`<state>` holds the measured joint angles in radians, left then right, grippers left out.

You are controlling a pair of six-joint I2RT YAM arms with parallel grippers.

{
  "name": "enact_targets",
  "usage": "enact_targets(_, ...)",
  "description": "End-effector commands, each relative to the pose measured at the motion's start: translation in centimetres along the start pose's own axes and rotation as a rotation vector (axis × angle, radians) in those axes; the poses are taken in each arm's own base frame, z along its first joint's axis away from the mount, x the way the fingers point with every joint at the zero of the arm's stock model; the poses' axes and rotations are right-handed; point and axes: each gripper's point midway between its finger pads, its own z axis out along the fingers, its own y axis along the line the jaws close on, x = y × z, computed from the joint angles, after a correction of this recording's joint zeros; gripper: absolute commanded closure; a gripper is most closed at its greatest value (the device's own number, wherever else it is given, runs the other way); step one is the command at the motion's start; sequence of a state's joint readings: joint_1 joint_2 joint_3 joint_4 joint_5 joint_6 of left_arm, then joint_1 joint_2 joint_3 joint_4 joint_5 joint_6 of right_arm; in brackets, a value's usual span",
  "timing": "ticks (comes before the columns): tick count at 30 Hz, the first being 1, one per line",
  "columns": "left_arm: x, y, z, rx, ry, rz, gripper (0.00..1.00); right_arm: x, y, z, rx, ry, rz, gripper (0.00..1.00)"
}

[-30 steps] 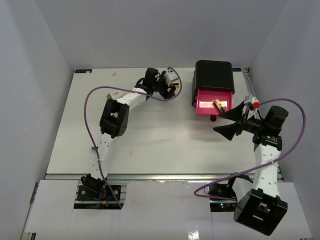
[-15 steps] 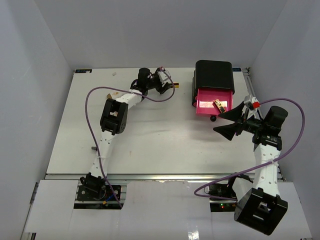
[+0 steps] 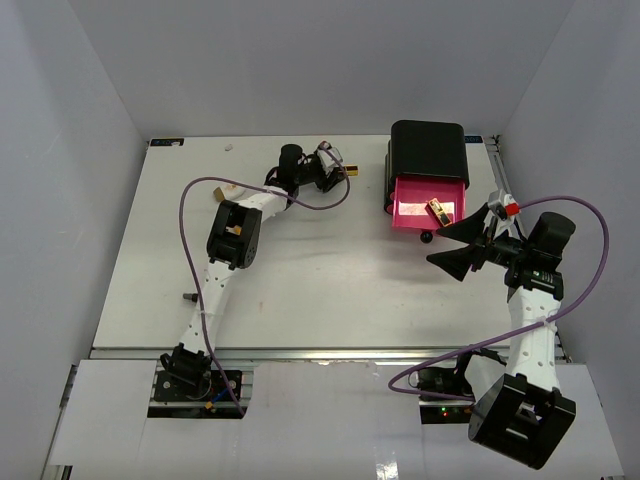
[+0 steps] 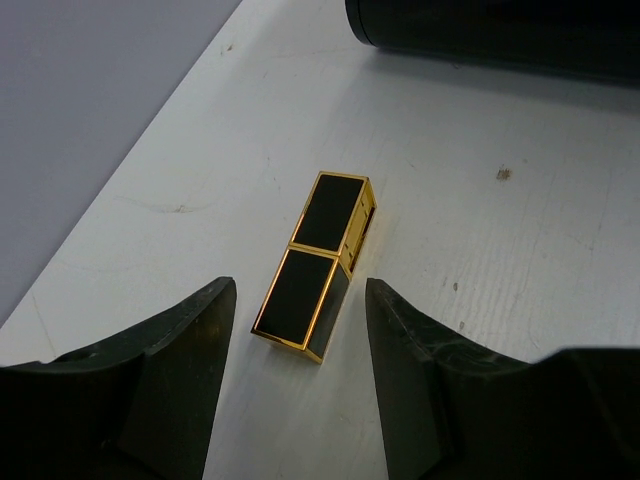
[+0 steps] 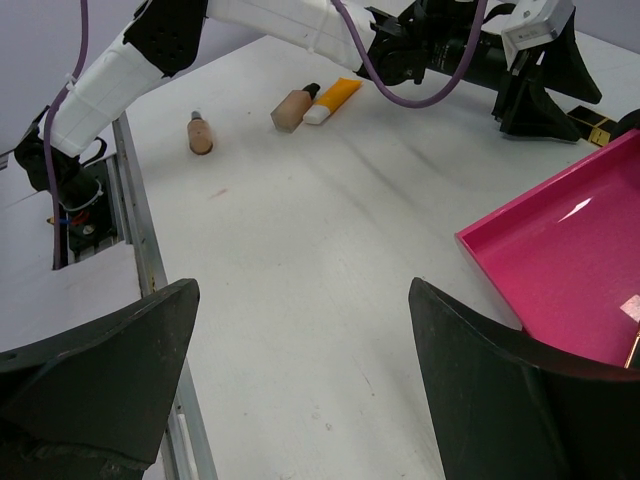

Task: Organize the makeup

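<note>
A black-and-gold rectangular tube (image 4: 315, 265) lies flat on the white table (image 4: 520, 260), a little left of the black box. My left gripper (image 4: 300, 288) is open, its fingers (image 4: 190, 345) on either side of the tube's near end with a gap on each side. From above, this left gripper (image 3: 336, 172) sits at the table's back middle. A second black-and-gold tube (image 3: 438, 210) lies in the pink drawer (image 3: 412, 205). An orange tube with a white cap (image 5: 335, 98), a tan cylinder (image 5: 292, 110) and a small beige piece (image 5: 200, 133) lie far left. My right gripper (image 3: 438, 245) is open and holds nothing.
The black box (image 3: 428, 150) stands at the back right with its pink drawer pulled out toward the arms. In the left wrist view the box's dark edge (image 4: 480, 30) runs along the top. A purple cable (image 3: 190, 200) loops over the left side of the table.
The left wrist has turned and settled over the black-and-gold tube, and its jaws have narrowed around it. The right arm has not moved.
</note>
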<state>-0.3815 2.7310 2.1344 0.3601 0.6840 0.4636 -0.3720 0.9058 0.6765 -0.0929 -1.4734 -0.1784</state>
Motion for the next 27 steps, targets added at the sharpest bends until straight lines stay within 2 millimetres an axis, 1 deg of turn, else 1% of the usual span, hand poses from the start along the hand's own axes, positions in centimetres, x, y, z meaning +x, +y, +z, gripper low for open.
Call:
enact_targets(1, -2.3, 0.2, 0.8, 0.004, -0.063, 0.035, 0.37, -0.8, 1.1, -0.2, -0.067, -0.016, -0.031, 0.08)
enact_targets(4, -2.0, -0.7, 1.2, 0.025, -0.063, 0.029, 0.43, -0.7, 1.1, -0.2, -0.066, -0.016, -0.032, 0.08)
enact_targets(10, -1.4, -3.1, 1.5, 0.091, -0.049, 0.001, 0.49, -0.8, 1.0, -0.2, -0.059, -0.015, -0.034, 0.08)
enact_targets(13, -1.6, -3.7, 1.6, 0.100, -0.037, -0.007, 0.51, -0.8, 1.0, -0.2, -0.053, -0.014, -0.039, 0.08)
enact_targets(15, -1.4, -4.2, 1.6, 0.103, -0.023, -0.017, 0.54, -0.8, 1.0, -0.2, -0.050, -0.014, -0.043, 0.08)
enact_targets(17, -2.1, -4.2, 1.5, 0.088, -0.014, -0.018, 0.57, -0.8, 1.0, -0.2, -0.046, -0.013, -0.052, 0.08)
enact_targets(20, -2.7, -4.2, 1.0, 0.058, 0.008, -0.025, 0.60, -0.8, 1.0, -0.2, -0.038, -0.012, -0.056, 0.08)
enact_targets(24, -3.2, -4.5, -0.2, -0.004, 0.044, -0.064, 0.69, -0.7, 0.8, -0.2, -0.022, -0.010, -0.064, 0.08)
enact_targets(25, -3.5, -4.4, -0.5, -0.014, 0.046, -0.063, 0.69, -0.7, 0.8, -0.2, -0.022, -0.010, -0.064, 0.08)
enact_targets(27, -3.0, -5.4, -1.9, -0.027, 0.073, -0.113, 0.80, -0.6, 0.5, -0.2, -0.010, -0.008, -0.065, 0.08)
